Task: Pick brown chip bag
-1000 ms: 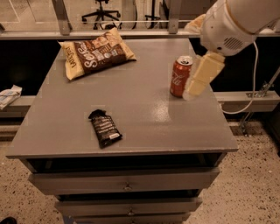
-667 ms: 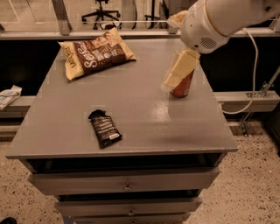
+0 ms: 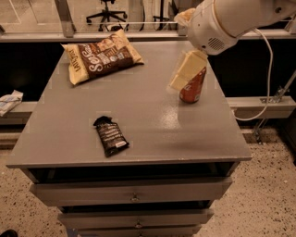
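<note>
The brown chip bag [image 3: 101, 57] lies flat at the far left of the grey table [image 3: 138, 120], dark brown in the middle with white lettering and tan-yellow ends. My gripper [image 3: 186, 70] hangs from the white arm at the upper right, above the table's right side and in front of a red soda can [image 3: 194, 87]. It is well to the right of the bag and holds nothing that I can see.
A small black flat packet [image 3: 110, 135] with a white label lies near the table's front left. The red soda can stands at the right. Drawers [image 3: 134, 194] sit below the table front. A glass partition and office chair [image 3: 107, 10] are behind.
The arm and gripper have moved left over the table, from beside the can's right to in front of the can, closer to the chip bag.
</note>
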